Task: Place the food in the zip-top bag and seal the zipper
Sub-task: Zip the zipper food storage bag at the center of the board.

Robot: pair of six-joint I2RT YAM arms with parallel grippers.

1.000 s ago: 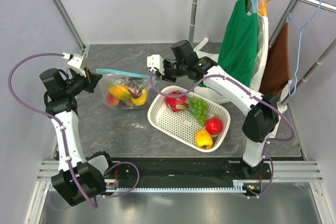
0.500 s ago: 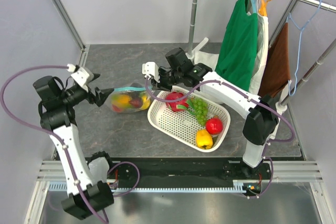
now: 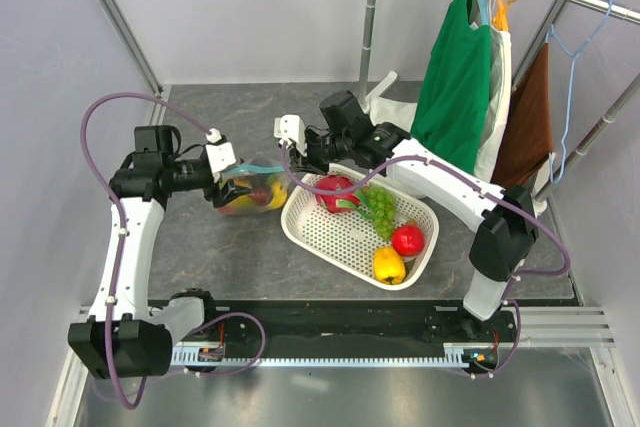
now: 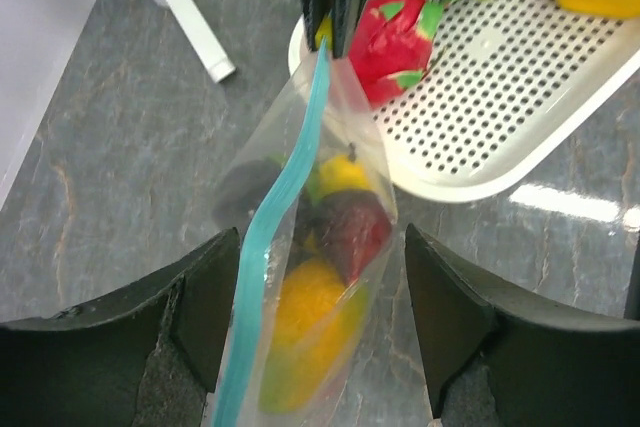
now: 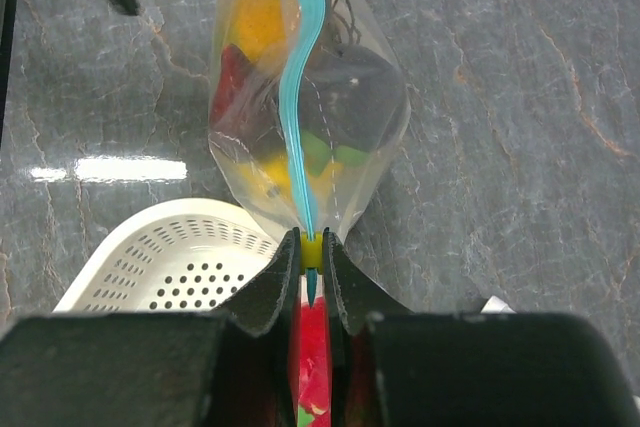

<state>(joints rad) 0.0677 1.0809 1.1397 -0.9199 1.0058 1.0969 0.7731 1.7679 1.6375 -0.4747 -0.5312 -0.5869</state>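
Note:
The clear zip-top bag hangs low over the table beside the basket, holding the food: a yellow-orange piece, a red piece and a dark purple one. Its teal zipper runs along the top edge. My right gripper is shut on the yellow slider at the zipper's basket-side end, and shows in the top view as the right gripper. My left gripper is open, its fingers standing either side of the bag's other end without touching; in the top view the left gripper sits there.
A white perforated basket right of the bag holds a dragon fruit, green grapes, a red apple and a yellow pepper. Clothes on hangers hang at the back right. A white object lies behind the bag.
My left gripper let go of the bag's left end, opened, and swung round over that end. The bag sagged and shifted toward the basket. The right gripper kept its hold.

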